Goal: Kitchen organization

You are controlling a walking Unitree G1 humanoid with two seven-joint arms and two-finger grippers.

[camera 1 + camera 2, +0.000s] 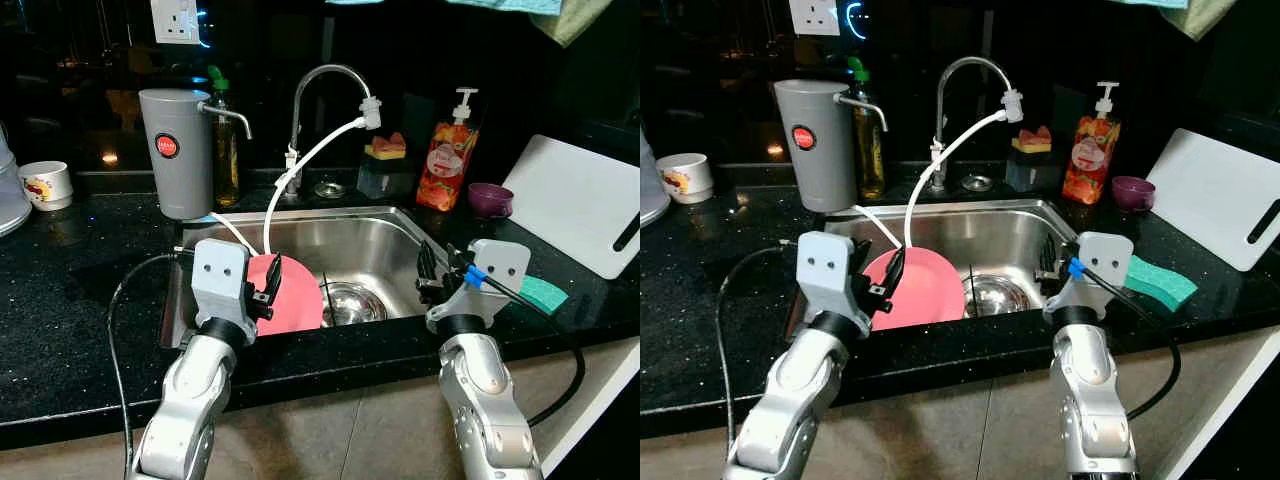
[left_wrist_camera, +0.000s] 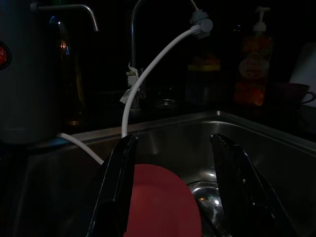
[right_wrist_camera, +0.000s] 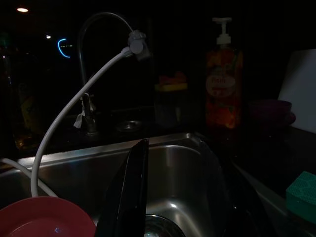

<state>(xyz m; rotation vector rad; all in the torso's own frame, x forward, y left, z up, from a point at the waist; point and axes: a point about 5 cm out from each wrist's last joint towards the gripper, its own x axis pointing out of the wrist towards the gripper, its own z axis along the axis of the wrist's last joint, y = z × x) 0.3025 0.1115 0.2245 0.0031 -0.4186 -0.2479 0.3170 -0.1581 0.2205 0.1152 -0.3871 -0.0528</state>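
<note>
Plate (image 1: 292,292), pink, sat in the steel sink (image 1: 380,235) near its front-left, leaning on the front wall beside the drain strainer (image 1: 352,300). Left gripper (image 2: 173,187) hovered well above it, fingers (image 2: 118,182) apart, pointing forward over the plate, no contact that I could see. Right gripper (image 1: 432,272) hung over the sink's right rim, fingers apart, holding nothing. Risks as I judged them: a wet, tilted plate could slip out of a rim pinch and clatter onto the steel; the white hose (image 1: 300,170) drooping from the faucet (image 1: 325,85) into the sink just behind the plate could snag on the lift.
</note>
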